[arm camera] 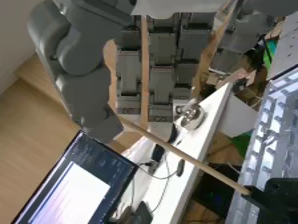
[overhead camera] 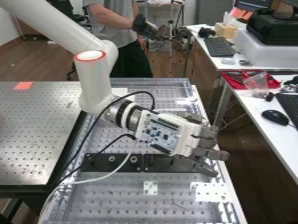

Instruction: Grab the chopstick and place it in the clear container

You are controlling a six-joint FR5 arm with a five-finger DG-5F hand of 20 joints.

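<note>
Chopstick point(arm camera: 193, 161) slants across the wrist view, one end by the thumb's tip, the other meeting a black object point(arm camera: 274, 200); whether it touches the thumb is unclear. The hand point(overhead camera: 206, 144) is partly closed, its fingers bent, above the bench's point(overhead camera: 110, 212) edge in the high view. There, a red tray point(overhead camera: 233, 80) on the white table point(overhead camera: 258, 105) has a clear bag point(overhead camera: 258, 84) lying partly over it.

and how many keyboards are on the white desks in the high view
2. One keyboard lies on the farther desk; the other keyboard, cut off by the view's right edge, is on the nearer desk. More may be hidden.
</note>
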